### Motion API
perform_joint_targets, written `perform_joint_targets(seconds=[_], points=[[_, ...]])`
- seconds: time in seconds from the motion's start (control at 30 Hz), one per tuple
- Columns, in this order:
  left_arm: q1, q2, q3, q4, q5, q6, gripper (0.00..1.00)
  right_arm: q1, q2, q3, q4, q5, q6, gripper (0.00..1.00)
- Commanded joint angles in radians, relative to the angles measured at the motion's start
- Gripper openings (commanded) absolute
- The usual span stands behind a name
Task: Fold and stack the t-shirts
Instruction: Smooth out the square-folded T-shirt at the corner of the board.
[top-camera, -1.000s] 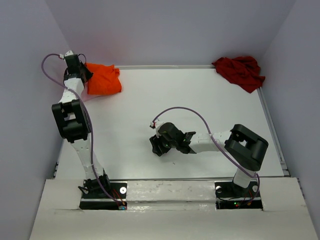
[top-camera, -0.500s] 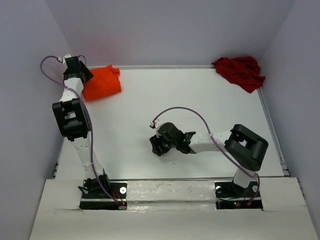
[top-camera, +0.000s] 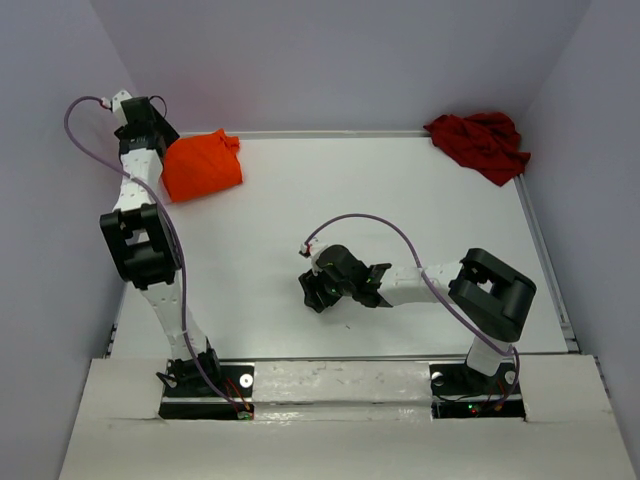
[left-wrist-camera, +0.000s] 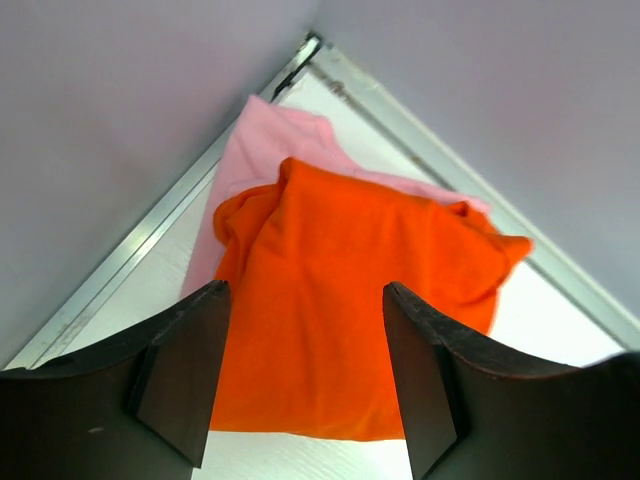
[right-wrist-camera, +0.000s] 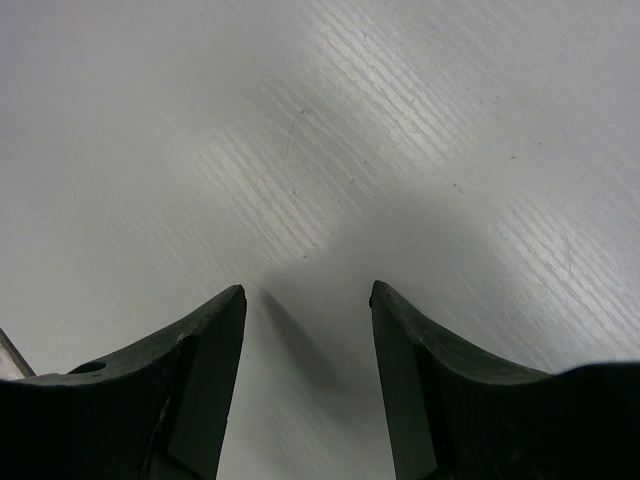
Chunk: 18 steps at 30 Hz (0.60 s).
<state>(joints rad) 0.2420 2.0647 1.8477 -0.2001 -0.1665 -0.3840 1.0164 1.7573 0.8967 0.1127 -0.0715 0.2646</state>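
A bright orange folded cloth t-shirt (left-wrist-camera: 350, 300) lies on top of a light pink cloth t-shirt (left-wrist-camera: 265, 150) in the far left corner of the white tabletop (top-camera: 300, 200), right against the wall rails. The left gripper (left-wrist-camera: 303, 300) hovers well above this pile with its fingers spread and nothing between them. Judging by that, the step in hand is the end of stacking the orange shirt, with two of the three shirts dealt with. The dark red crumpled cloth t-shirt (top-camera: 480, 142) sits bunched in the far right corner, well apart from the pile and not yet folded. The right gripper (top-camera: 318, 290) hangs low over bare tabletop near the middle, its fingers parted and holding nothing. The next move probably calls for an arm to reach the red shirt, drag it to open tabletop, spread it flat, fold it, and carry it across to the pile. The right arm looks better placed for that. The pink shirt is mostly covered, so its fold cannot be judged, and from above the left arm hides the pile's left edge. The red shirt's collar and sleeves cannot be made out in the heap.
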Motion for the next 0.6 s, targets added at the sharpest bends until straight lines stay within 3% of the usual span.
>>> perform_joint_targets(seconds=[0.0, 0.1, 0.37, 0.43, 0.57], points=[[-0.010, -0.127, -0.003, 0.088, 0.083, -0.049, 0.72, 0.016, 0.056, -0.019, -0.091, -0.025, -0.002, 0.59], [-0.017, -0.158, -0.051, 0.192, 0.241, -0.085, 0.72, 0.016, 0.062, -0.013, -0.096, -0.027, -0.004, 0.59], [-0.001, -0.037, -0.105, 0.404, 0.666, -0.199, 0.71, 0.016, 0.065, -0.015, -0.099, -0.024, -0.004, 0.59], [0.023, 0.012, -0.178, 0.587, 0.824, -0.322, 0.71, 0.016, 0.065, -0.016, -0.100, -0.021, -0.002, 0.59], [0.060, 0.132, -0.232, 0.850, 0.979, -0.554, 0.71, 0.016, 0.067, -0.019, -0.100, -0.022, -0.002, 0.59]])
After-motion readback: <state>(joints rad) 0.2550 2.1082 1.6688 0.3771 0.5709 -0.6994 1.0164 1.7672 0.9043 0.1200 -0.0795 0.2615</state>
